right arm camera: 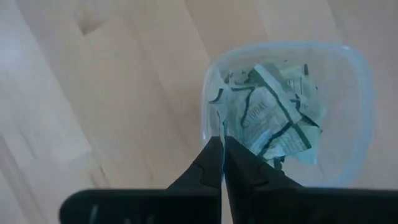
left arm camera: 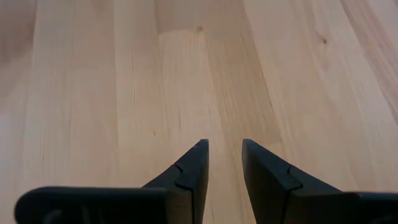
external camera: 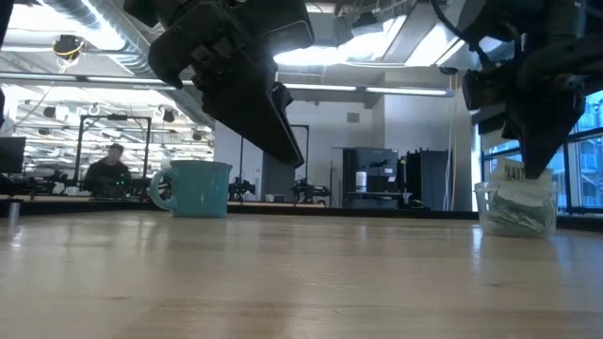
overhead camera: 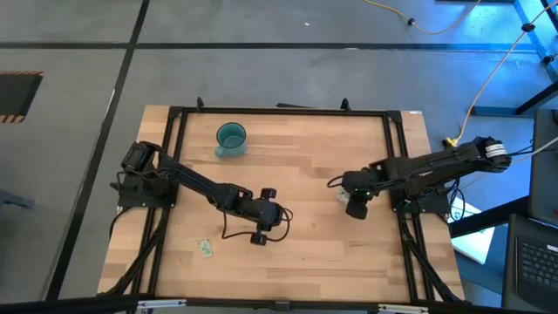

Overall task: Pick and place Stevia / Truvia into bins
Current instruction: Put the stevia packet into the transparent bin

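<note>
The left hand [left arm camera: 224,163] is hanging just above the pale wooden surface [overhead camera: 314,235], its two dark fingers [left arm camera: 194,168] standing a little apart with a clear gap between them, and nothing is sitting in that gap, only bare wood beneath. From above, this hand [overhead camera: 277,214] is hovering around the middle of the surface. One pale green-and-white sachet [overhead camera: 206,249] is lying flat on the wood, off to the left of the left hand, apart from it and untouched. The teal cup [overhead camera: 231,139] is standing upright well away from this hand, at the far edge of the surface.

Over on the other side, the right hand [right arm camera: 223,163] is pressed fully together, fingertips meeting with a thin green-and-white sachet pinched between them. It is poised right over the rim of the clear plastic cup [right arm camera: 354,87], which is sitting directly under and just ahead of those fingertips. Inside that cup, crumpled green-and-white sachets [right arm camera: 273,115] are piling up, filling much of it. In the level view the right hand [external camera: 537,165] is pointing down at the top of the clear cup [external camera: 516,209], with the paper visible through the wall.

Far behind the surface, a person [external camera: 108,171] is sitting at a desk in the room.
</note>
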Motion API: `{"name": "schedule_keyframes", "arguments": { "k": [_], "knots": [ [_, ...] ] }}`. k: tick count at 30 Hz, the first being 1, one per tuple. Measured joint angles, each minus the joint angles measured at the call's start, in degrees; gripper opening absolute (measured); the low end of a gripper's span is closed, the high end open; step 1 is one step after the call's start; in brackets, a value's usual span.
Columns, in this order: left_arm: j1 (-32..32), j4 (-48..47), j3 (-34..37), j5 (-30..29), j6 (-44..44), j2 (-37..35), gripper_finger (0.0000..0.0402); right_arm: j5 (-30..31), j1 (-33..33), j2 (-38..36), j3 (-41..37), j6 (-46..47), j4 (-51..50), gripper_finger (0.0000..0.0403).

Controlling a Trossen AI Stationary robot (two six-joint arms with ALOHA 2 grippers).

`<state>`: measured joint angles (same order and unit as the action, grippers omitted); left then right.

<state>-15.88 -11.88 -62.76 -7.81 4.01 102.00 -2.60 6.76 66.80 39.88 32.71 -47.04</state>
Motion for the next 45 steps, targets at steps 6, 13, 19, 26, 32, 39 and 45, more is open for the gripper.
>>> {"name": "schedule_keyframes", "arguments": {
  "k": [6, 13, 19, 26, 32, 39, 45],
  "knots": [
    [0.0, -0.4, 0.0, 0.0, 0.4, 0.0, 0.0089, 2.2, 0.0, 1.8, 0.0, -0.2, -0.1, 0.0006],
    [0.0, -0.7, 0.0, 0.0, 0.4, 0.0, 0.0088, 6.1, 0.0, 1.8, 0.0, -1.6, -1.0, 0.0029],
    [0.0, -0.8, 0.0, 0.0, 0.4, 0.0, 0.0088, 10.5, 0.0, 1.8, 0.0, -1.3, -2.9, 0.0072],
    [0.0, -0.8, 0.0, 0.0, 0.4, 0.0, 0.0088, 10.6, 0.0, 1.8, 0.0, -1.3, -2.8, 0.0084],
    [0.0, -0.8, 0.0, 0.0, 0.4, 0.0, 0.0088, 10.7, 0.0, 1.8, 0.0, -1.7, -0.9, 0.0082],
    [0.0, -0.8, 0.0, 0.0, 0.4, 0.0, 0.0088, 10.7, 0.0, 1.8, 0.0, -1.7, -0.7, 0.0082],
    [-0.1, -2.2, 0.0, 0.0, 1.2, 0.0, 0.0088, 10.7, 0.0, 1.8, 0.0, -0.9, -2.4, 0.0081]
  ]
}}
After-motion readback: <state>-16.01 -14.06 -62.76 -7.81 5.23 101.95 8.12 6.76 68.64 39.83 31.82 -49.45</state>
